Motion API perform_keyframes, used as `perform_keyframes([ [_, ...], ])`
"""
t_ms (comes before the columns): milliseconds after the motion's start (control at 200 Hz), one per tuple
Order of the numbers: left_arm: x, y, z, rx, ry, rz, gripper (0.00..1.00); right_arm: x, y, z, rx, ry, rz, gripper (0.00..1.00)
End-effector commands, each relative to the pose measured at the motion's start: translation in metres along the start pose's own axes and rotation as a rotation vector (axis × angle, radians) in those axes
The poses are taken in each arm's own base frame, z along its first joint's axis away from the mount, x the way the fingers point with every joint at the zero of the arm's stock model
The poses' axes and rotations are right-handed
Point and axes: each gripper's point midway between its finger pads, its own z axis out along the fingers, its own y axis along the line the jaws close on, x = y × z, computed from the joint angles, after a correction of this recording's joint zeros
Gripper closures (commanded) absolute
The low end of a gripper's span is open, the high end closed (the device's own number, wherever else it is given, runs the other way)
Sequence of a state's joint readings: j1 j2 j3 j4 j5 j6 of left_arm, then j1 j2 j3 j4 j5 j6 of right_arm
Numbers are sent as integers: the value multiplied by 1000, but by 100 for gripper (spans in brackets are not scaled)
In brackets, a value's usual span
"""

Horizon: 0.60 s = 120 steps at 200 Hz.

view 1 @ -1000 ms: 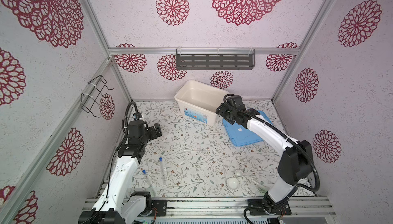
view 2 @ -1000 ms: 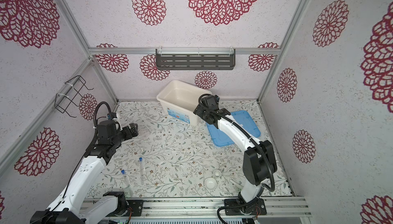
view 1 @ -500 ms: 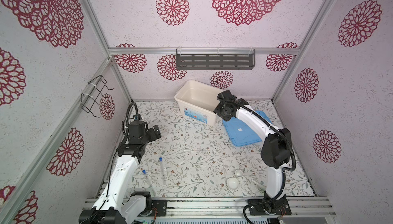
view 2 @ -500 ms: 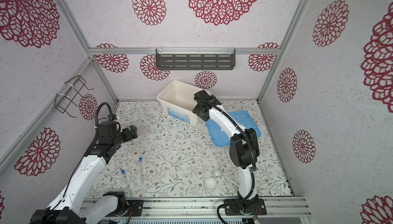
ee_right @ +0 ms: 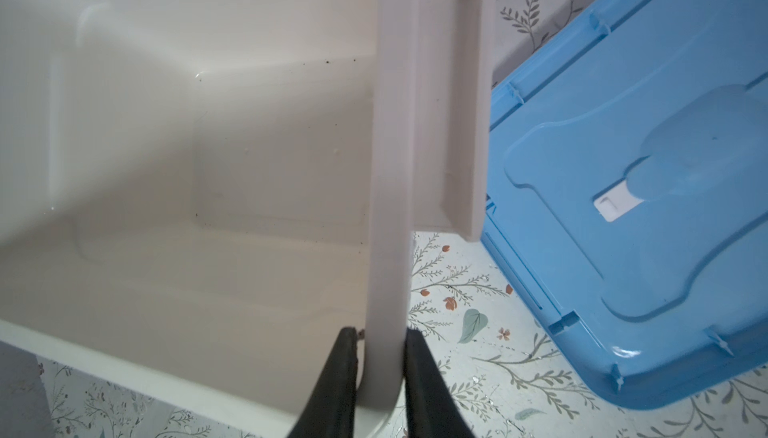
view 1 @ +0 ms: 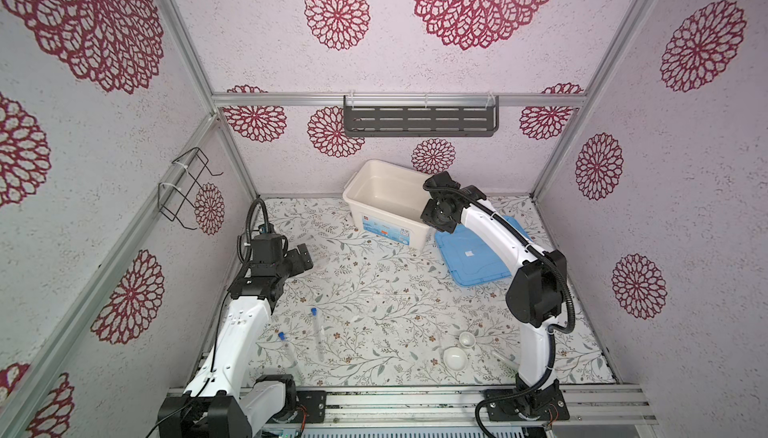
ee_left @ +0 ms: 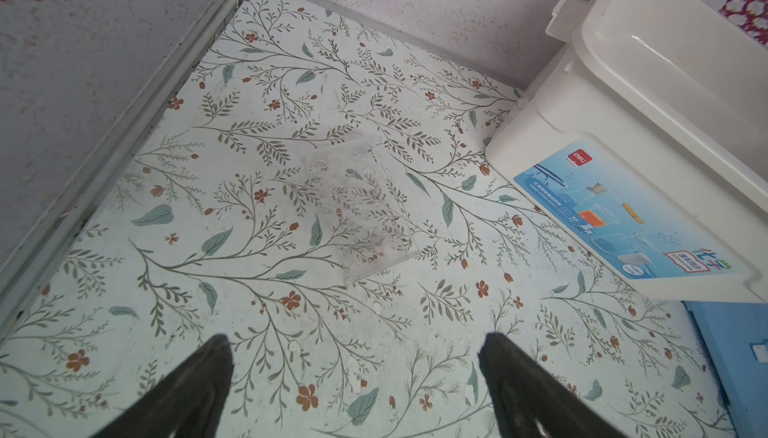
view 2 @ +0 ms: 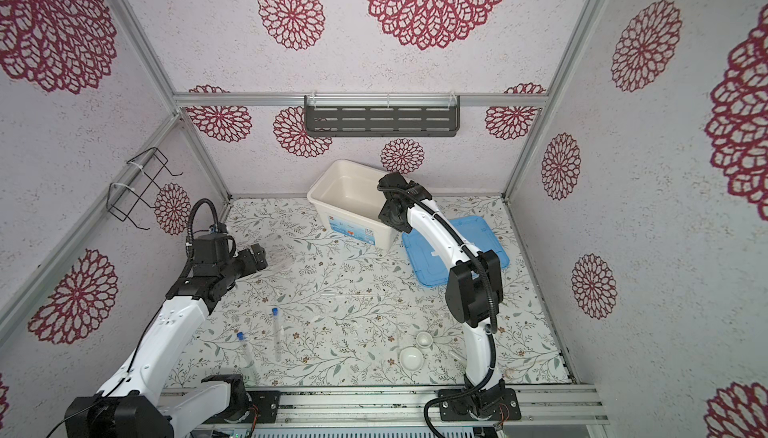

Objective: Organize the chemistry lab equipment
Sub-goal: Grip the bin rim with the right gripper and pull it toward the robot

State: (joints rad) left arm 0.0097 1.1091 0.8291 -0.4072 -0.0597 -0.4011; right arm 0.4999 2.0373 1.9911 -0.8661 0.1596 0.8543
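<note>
I am pinching the right hand (ee_right: 381, 334) onto the end wall of the open white plastic bin (ee_right: 199, 174). One black finger is sitting inside and one outside, and both are pressing against the wall. In both top views this hand is working at the bin's right corner, upper centre of the frame. The flat blue plastic lid (view 1: 478, 261) is lying on the floral-patterned table (view 1: 395, 290) just right of the bin.

I am holding the left hand (ee_left: 355, 337) spread wide with nothing between its fingers, at the middle left of the top views. The small clear plastic tube rack (ee_left: 357, 203) is standing on the table near it, apart from both fingers and left of the bin.

The two slim clear tubes with blue caps (view 1: 318, 334) are lying side by side, lower left of centre. The two small white round dishes (view 1: 455, 359) are sitting close together at lower right. The thin pale stick (view 1: 500, 358) is lying just right of them, by the right arm's base.
</note>
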Motion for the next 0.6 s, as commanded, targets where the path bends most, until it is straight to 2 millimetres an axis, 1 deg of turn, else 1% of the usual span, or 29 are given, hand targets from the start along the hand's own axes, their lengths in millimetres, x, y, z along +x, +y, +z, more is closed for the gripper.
perform_keyframes([
  [0, -9, -7, -3, 37, -8, -22, 3, 12, -2, -12, -12, 71, -127, 81],
  [65, -7, -7, -2, 38, -14, -18, 3, 19, 2, -15, -39, 108, -147, 81],
  [135, -8, -7, -2, 41, -16, -7, 3, 25, 1, -18, -50, 139, -169, 81],
  [250, -5, -5, -3, 33, -8, -5, 3, 28, -7, -28, -28, 152, -194, 81],
  [335, -6, -9, -5, 52, -15, -2, 3, 30, -10, -37, -24, 159, -218, 81],
  [385, -8, -9, -6, 55, -23, -1, 3, 31, -15, -43, -16, 165, -235, 81],
  [460, -7, -8, -6, 52, -20, -4, 3, 35, -22, -50, 4, 180, -261, 81],
  [595, -7, -14, -6, 83, -23, -9, 3, 41, -34, -62, 29, 201, -307, 82],
])
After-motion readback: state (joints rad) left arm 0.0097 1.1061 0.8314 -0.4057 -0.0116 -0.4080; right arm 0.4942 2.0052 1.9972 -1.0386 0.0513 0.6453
